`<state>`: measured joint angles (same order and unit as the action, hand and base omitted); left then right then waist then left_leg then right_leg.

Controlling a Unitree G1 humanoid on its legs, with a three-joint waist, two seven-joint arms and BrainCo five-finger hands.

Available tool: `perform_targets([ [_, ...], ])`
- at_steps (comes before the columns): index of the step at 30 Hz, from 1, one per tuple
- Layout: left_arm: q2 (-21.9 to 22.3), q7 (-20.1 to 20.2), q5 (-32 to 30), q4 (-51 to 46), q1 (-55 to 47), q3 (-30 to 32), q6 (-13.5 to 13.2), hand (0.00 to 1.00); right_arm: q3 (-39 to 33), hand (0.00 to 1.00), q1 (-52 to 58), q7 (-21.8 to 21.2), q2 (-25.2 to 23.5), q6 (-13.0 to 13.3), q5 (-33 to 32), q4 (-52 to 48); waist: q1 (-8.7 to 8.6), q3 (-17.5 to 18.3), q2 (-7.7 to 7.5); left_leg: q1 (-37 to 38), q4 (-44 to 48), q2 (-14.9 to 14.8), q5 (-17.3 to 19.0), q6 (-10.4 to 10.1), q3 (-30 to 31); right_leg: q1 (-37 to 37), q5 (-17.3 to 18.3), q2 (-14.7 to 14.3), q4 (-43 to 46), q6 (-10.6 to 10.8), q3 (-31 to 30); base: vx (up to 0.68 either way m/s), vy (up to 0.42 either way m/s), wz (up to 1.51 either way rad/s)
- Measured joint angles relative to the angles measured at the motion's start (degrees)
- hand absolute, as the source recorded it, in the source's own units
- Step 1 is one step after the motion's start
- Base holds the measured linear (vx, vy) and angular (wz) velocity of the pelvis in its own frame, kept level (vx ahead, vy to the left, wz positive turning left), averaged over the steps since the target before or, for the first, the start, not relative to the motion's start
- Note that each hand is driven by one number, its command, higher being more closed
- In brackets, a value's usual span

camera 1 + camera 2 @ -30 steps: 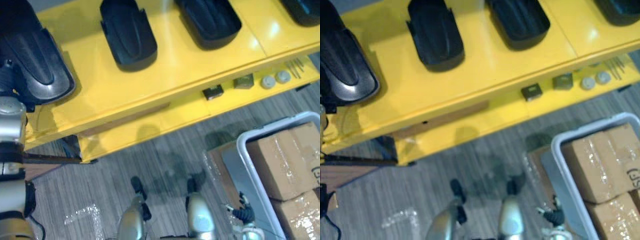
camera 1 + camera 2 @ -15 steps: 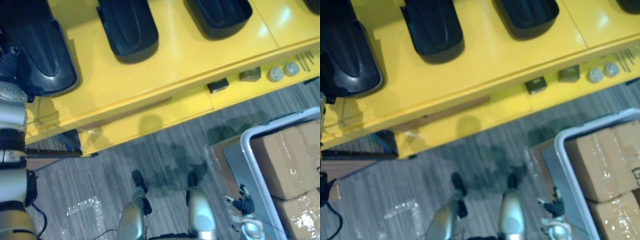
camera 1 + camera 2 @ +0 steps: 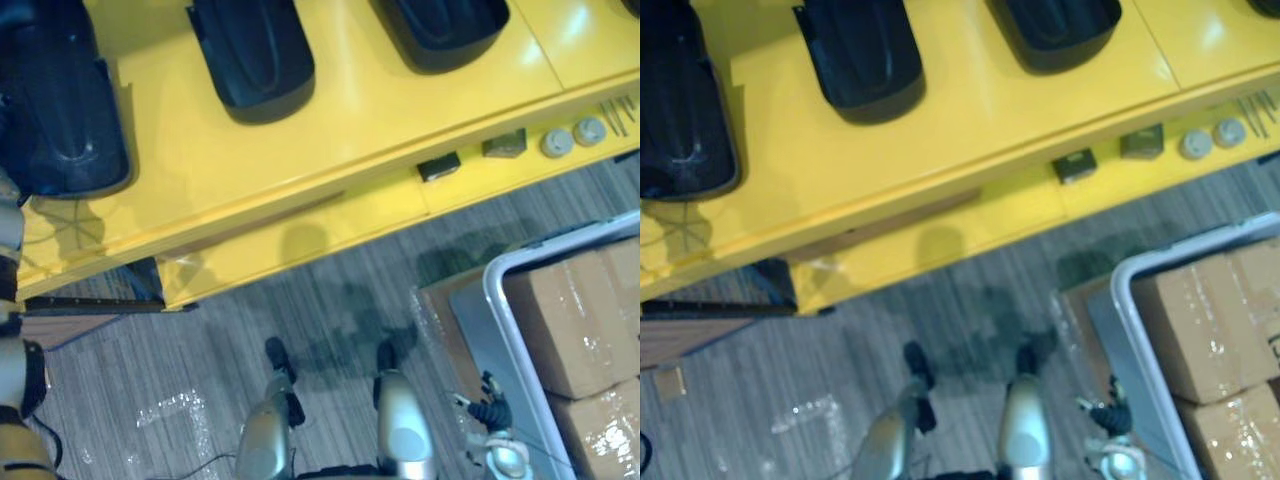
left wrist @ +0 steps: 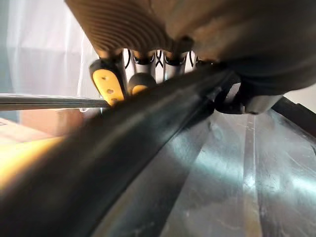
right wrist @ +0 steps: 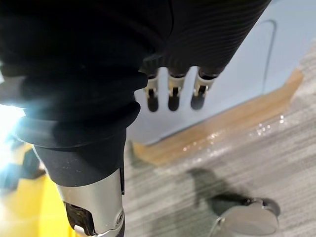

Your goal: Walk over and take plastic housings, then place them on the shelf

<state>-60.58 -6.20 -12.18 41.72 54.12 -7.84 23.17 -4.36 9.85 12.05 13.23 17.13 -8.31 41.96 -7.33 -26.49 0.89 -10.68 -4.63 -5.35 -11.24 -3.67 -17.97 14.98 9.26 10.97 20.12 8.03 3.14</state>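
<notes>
A large black plastic housing (image 3: 58, 105) sits at the left end of the yellow shelf (image 3: 340, 130). In the left wrist view my left hand (image 4: 109, 84) is shut on this housing (image 4: 148, 163), fingers over its rim and thumb on the other side. Two more black housings (image 3: 255, 55) (image 3: 440, 30) lie open side up further right on the same top. My right hand (image 5: 171, 96) hangs low at my right side (image 3: 490, 412), fingers straight and holding nothing.
The shelf's lower level carries a small black box (image 3: 438, 165), a grey block (image 3: 503, 145), two round discs (image 3: 556, 143) and thin rods (image 3: 615, 110). A grey bin (image 3: 497, 300) with cardboard boxes (image 3: 570, 330) stands on the striped floor at the right.
The held housing has gone a little further back and left on the shelf. My left arm has slid toward the view's left edge. The camera has shifted slightly.
</notes>
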Motion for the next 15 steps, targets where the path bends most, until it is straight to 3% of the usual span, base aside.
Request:
perform_targets([
  [7, 0.00, -1.84, 1.09, 0.15, 1.08, 0.42, 2.86, 0.00, -0.01, 0.00, -0.52, -0.70, -0.07, -0.04, -0.40, -0.02, -0.01, -1.48, -1.07, -0.04, 0.00, -0.01, 0.00, 0.00, 0.07, 0.09, 0.12, 0.00, 0.24, -0.03, 0.04, 0.00, -0.005, 0.00],
  [15, 0.43, -8.73, 5.90, 0.82, 1.27, 2.41, 4.85, 0.00, 0.00, 0.00, -1.72, -0.49, -0.63, -0.04, -0.50, -0.03, -0.86, -1.98, -1.75, -0.37, 0.00, -0.02, 0.01, 0.00, 0.04, 0.42, 0.11, 0.00, 0.22, -0.03, 0.02, 0.00, -0.004, 0.00],
])
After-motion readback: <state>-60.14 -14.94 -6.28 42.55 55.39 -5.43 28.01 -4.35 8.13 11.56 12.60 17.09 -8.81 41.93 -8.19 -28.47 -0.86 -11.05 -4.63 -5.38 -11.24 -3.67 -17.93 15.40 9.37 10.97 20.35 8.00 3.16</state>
